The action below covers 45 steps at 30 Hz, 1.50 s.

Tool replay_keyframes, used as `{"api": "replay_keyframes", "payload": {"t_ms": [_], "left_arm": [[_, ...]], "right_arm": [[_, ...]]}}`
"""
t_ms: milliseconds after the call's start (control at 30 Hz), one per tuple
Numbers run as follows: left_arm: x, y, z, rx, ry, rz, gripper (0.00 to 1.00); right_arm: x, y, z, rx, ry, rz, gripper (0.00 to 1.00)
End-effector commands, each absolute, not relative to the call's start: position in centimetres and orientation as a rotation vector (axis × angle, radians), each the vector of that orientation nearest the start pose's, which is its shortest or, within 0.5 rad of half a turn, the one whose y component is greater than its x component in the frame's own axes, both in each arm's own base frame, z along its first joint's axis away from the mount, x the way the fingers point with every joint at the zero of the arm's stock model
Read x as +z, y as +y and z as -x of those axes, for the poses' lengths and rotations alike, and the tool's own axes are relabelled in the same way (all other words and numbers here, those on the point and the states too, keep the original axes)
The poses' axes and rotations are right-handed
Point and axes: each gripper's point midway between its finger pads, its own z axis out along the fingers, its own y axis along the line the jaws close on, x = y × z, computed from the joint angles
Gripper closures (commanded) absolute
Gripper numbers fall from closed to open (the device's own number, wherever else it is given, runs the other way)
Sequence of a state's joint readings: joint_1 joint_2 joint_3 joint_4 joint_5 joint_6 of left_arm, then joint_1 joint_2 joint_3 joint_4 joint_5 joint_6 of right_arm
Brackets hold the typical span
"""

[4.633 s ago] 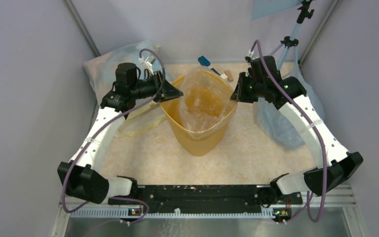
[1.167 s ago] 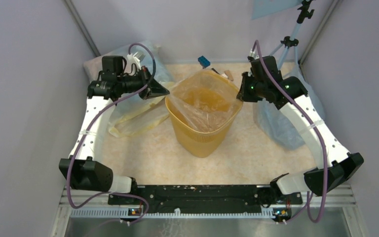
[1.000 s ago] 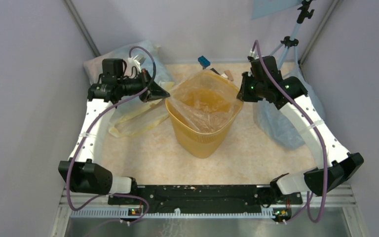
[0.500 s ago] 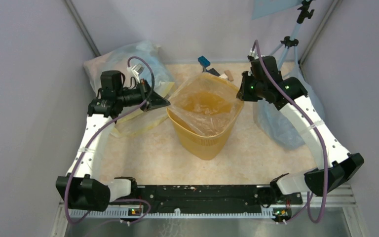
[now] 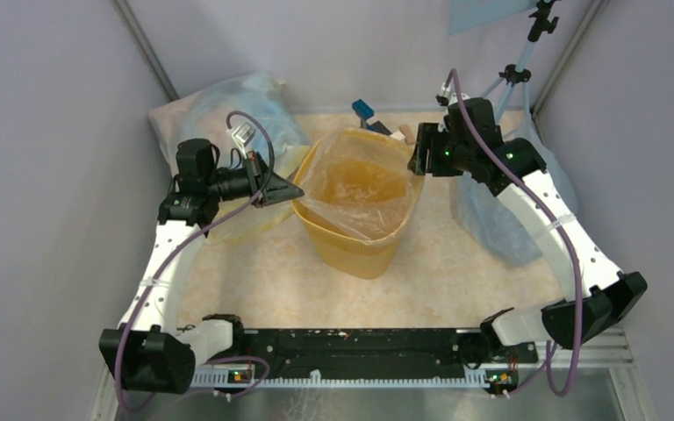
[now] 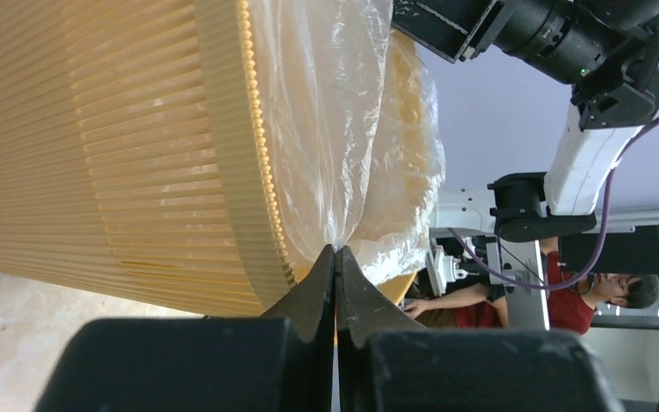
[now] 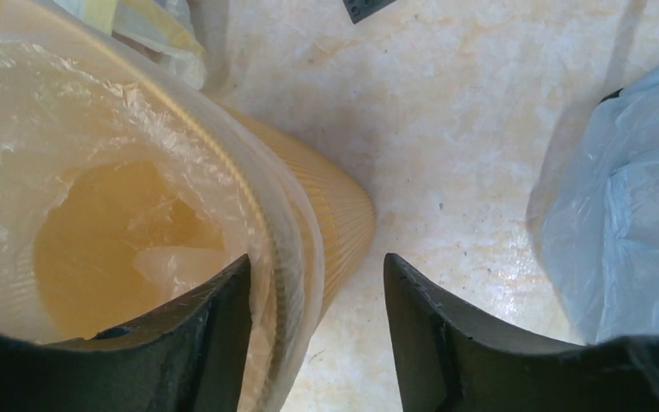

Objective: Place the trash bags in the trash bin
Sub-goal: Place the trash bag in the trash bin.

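Note:
The yellow-orange trash bin (image 5: 357, 230) stands mid-table with a clear trash bag (image 5: 351, 180) spread inside it and draped over the rim. At the bin's left rim, my left gripper (image 5: 295, 190) is shut on the bag's left edge. The left wrist view shows the film (image 6: 326, 129) running up from the pinched tips (image 6: 335, 250) beside the ribbed bin wall (image 6: 120, 154). My right gripper (image 5: 416, 159) is open over the bin's right rim. In the right wrist view it (image 7: 316, 257) straddles the rim: one finger is inside over the bag (image 7: 94, 129), the other outside the bin (image 7: 343, 206).
Big bluish sacks lie at the back left (image 5: 219, 101) and on the right (image 5: 491, 219), also (image 7: 626, 232). A yellowish bag (image 5: 246, 219) lies left of the bin. A small blue object (image 5: 362, 109) and a tripod (image 5: 518, 70) stand at the back. Walls close in on three sides.
My right gripper has opened and let go of the bag's right edge, staying over the rim. My left gripper, still shut on the film, has moved a little nearer.

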<state>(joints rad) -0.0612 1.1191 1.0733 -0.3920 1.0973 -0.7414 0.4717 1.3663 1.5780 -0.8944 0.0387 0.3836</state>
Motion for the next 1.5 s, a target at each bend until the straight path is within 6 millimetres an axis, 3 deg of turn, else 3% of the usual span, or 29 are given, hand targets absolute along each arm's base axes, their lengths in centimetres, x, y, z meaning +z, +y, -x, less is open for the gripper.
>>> {"api": "replay_keyframes", "payload": {"t_ms": [0,133,400,600,733,900,1067,1167,1267,1467], "left_arm": [[28.4,-18.3,-24.0,-1.596,2.191,0.009,1.00],[28.3,-18.5,-23.7,-1.623,2.175,0.018,1.00],[29.2,-18.6,-23.8,-1.642,2.128,0.023,1.00],[29.3,-18.6,-23.5,-1.652,2.103,0.041,1.00],[30.4,-18.7,-23.5,-1.659,2.073,0.037,1.00],[31.8,-18.7,-23.8,-1.666,2.048,0.043,1.00],[32.1,-18.7,-23.7,-1.661,2.033,0.046,1.00],[31.6,-18.7,-23.5,-1.664,2.030,0.054,1.00],[31.1,-18.6,-23.2,-1.666,2.025,0.069,1.00],[30.0,-18.6,-23.0,-1.661,2.020,0.077,1.00]], "right_arm": [[32.4,17.8,-32.1,0.473,2.179,0.164,0.40],[33.4,18.3,-31.8,0.508,2.181,0.179,0.28],[34.3,19.9,-29.9,0.660,2.257,0.136,0.20],[32.6,21.4,-28.0,0.797,2.340,0.051,0.23],[32.5,22.1,-27.6,0.858,2.358,0.032,0.26],[32.9,23.0,-26.0,0.981,2.398,-0.017,0.22],[31.8,23.1,-25.3,1.007,2.459,-0.091,0.22],[31.2,23.0,-25.5,1.000,2.468,-0.151,0.27],[30.8,23.5,-25.7,1.044,2.453,-0.199,0.44],[30.0,23.2,-27.2,0.979,2.440,-0.224,0.55]]}}
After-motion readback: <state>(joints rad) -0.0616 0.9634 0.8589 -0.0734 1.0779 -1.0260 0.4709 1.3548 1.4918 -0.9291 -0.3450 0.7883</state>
